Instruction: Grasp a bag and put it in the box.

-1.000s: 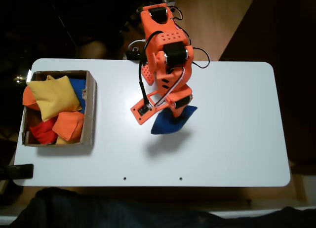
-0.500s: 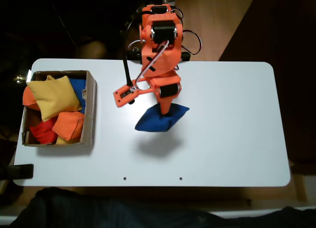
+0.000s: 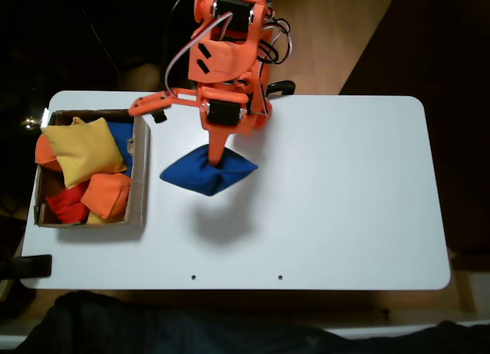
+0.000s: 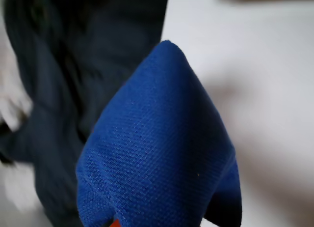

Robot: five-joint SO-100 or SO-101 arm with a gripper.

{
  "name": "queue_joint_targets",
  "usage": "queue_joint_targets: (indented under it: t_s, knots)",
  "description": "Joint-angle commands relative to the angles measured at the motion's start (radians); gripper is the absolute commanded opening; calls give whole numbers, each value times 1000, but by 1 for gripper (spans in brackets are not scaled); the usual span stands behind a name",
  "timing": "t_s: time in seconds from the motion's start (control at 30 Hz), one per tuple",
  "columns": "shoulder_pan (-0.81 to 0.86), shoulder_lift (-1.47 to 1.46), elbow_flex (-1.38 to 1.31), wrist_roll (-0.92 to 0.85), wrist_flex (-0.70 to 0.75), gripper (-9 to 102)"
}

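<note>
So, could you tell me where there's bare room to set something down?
The table is bare right of the blue bag held by the gripper, and along its near edge. The box is crowded with bags.

In the fixed view, the box [image 3: 141, 170] sits on the desk [image 3: 352, 208] at its left end, with several bags [image 3: 83, 151] piled inside it. To its right, the bag [image 3: 205, 174] hangs above the desk, pinched in the tool [image 3: 218, 159], with its shadow on the desk beneath. The arm's base stands at the desk's far edge.
</note>
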Motion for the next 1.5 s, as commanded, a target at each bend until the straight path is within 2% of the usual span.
queue_joint_targets:
  t_s: [0.0,0.4,0.73,1.27,1.47]
  knots:
    - [69,43,-75,-9,-34,0]
    - [321,52,-71,-38,-114,0]
    - [489,2,-66,-44,-238,0]
    - [661,-195,-91,-12,-453,0]
    - [676,-279,-140,6,-477,0]
